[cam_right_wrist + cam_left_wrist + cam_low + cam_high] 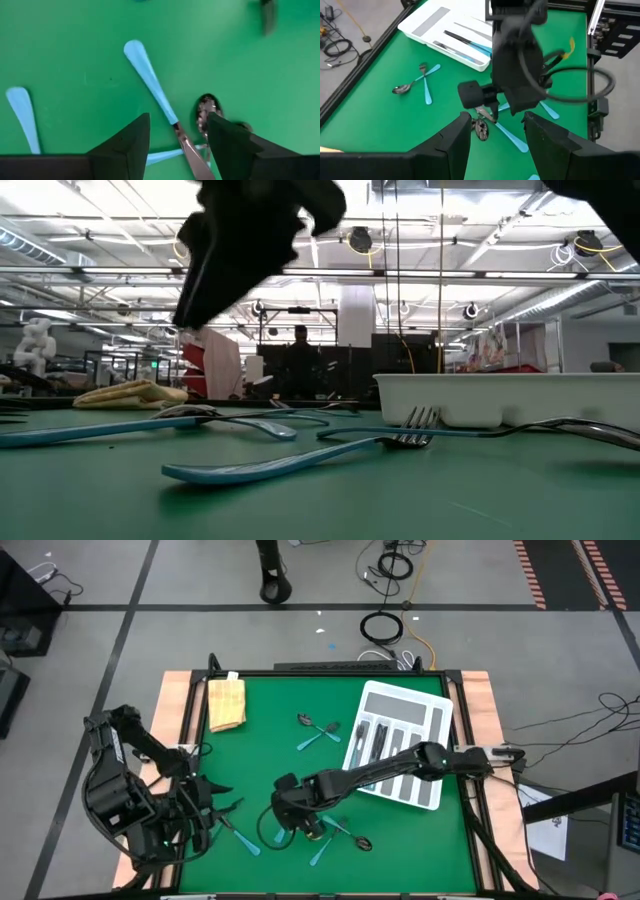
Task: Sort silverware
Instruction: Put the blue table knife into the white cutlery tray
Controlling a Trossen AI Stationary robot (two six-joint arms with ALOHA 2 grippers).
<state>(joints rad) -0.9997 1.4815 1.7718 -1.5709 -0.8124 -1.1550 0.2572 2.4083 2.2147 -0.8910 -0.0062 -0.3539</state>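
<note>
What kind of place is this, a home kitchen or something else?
Not a kitchen: probably a robotics lab or workshop hall. The low view shows an open ceiling with pipes and strip lights, the high view shows loose cables on a taped concrete floor, and a green table stands between two robot arms.

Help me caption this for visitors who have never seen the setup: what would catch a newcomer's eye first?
Probably the bright green table strewn with light-blue-handled silverware. Next, the right arm reaching across it, its end effector open just above a small cluster of pieces near the front edge. The white sorting tray on the right already holds several pieces, and a tan folded cloth lies in the far left corner.
</note>
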